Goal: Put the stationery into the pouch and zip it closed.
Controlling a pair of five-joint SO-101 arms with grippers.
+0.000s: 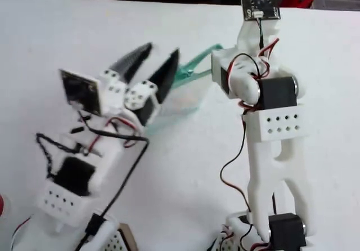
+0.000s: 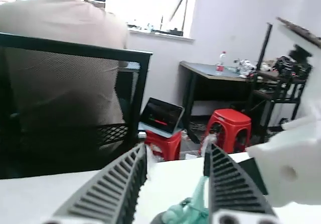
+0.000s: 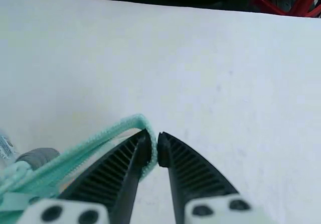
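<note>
The pouch (image 1: pixel 183 90) is clear plastic with a teal zipper edge (image 1: pixel 194 66) and lies on the white table between the two arms. My right gripper (image 3: pixel 153 139) is shut on the end of that teal edge (image 3: pixel 108 137), pinching it just above the table. A grey item (image 3: pixel 35 157) shows outside the pouch near it. My left gripper (image 1: pixel 156 59) is open and tilted upward beside the pouch, black fingers (image 2: pixel 118 189) spread. A bit of the teal edge (image 2: pixel 193 209) sits low between them.
The right arm's white body (image 1: pixel 275 121) stands over the pouch's far end, close to the left gripper (image 2: pixel 173 166). The table's far edge (image 1: pixel 169 2) runs behind both arms. A red object (image 1: pixel 1 205) sits at the near left edge.
</note>
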